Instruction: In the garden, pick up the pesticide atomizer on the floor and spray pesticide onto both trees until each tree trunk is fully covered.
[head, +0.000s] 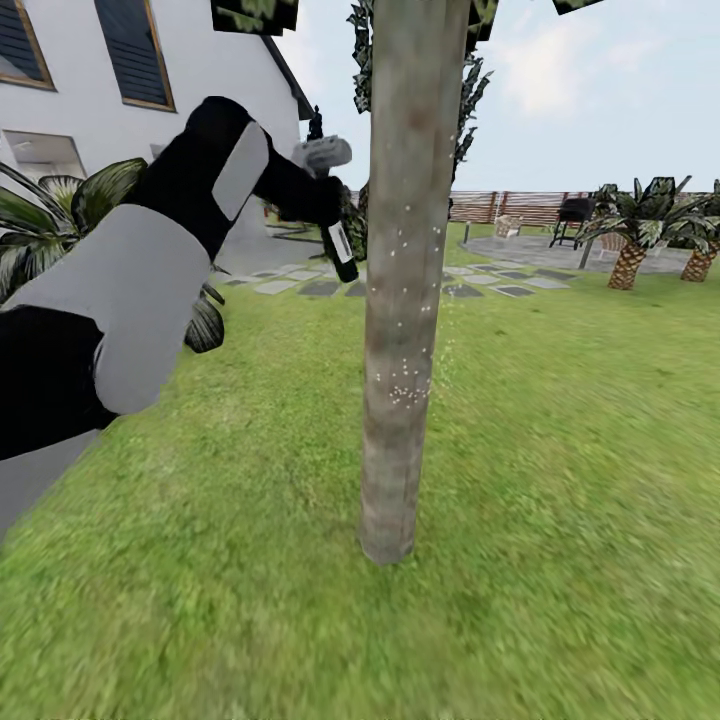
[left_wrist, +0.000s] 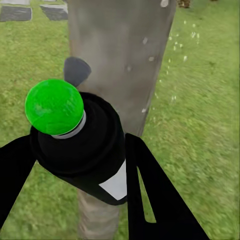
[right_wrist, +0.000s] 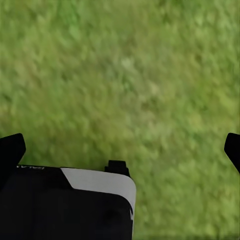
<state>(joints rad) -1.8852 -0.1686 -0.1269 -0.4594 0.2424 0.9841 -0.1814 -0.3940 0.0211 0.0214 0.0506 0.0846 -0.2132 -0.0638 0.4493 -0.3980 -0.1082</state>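
A grass lawn (head: 560, 480) is seen spread across the garden, its texture blurred. At centre, a tree trunk (head: 405, 300) is shown rising out of frame, its canopy cut off but for a few blocky leaves at the top edge. A white house (head: 100, 90) is partly hidden behind the raised left arm, and a slatted fence (head: 500, 205) is made out only faintly in the distance.

The pesticide atomizer (head: 335, 215) is held up just beside the trunk, clamped in the left gripper (left_wrist: 82, 165), whose dark fingers (left_wrist: 150, 190) are seen pressed on either side of the bottle. White specks of pesticide (head: 405, 385) are scattered over the bark.

The right gripper (right_wrist: 120, 145) is pointed down at grass, its fingertips spread wide apart and cut off at the edges.
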